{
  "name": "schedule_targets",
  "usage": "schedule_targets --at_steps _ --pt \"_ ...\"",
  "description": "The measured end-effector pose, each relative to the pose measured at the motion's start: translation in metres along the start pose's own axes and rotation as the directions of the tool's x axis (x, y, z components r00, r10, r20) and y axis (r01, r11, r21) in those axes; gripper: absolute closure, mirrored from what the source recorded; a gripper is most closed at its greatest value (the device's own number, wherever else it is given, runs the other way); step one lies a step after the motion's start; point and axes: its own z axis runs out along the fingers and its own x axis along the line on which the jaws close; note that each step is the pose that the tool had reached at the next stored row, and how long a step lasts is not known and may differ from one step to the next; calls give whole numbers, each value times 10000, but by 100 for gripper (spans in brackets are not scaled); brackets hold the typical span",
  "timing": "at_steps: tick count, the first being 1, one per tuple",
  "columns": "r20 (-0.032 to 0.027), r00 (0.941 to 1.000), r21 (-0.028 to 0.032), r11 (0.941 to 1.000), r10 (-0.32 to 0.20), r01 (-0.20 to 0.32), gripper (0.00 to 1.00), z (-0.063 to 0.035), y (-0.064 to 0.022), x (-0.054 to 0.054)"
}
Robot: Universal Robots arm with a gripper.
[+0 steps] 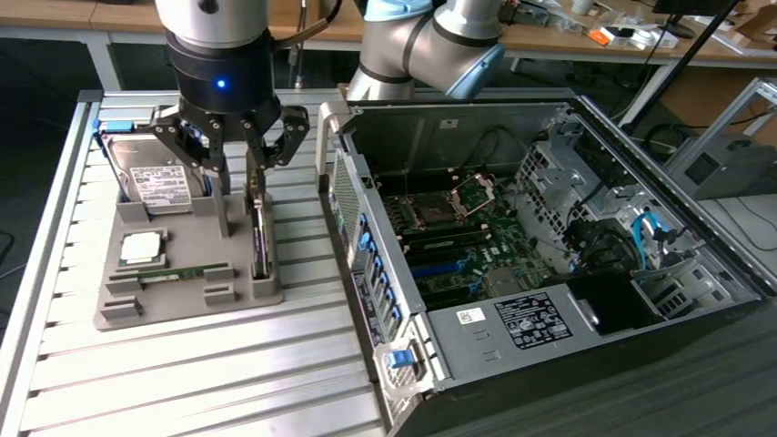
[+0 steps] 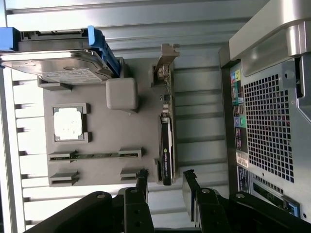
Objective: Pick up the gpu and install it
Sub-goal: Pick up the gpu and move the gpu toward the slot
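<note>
The gpu stands on its long edge in a slot along the side of the grey parts holder nearest the computer case. In the wrist view the gpu is a thin dark strip with its silver bracket at the far end. My gripper hangs just above it, open, with nothing between the fingers. In the wrist view, the gripper has one dark finger on each side of the card's near end, apart from it.
On the holder also lie a hard drive in a blue frame, a square processor chip and a green memory stick. The open computer case with its motherboard fills the exterior view's right, close beside the holder.
</note>
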Motion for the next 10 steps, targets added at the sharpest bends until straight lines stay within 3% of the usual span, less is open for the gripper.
schedule_targets --at_steps 10 --pt "1 10000 -1 10000 0 0 58 40 11 -33"
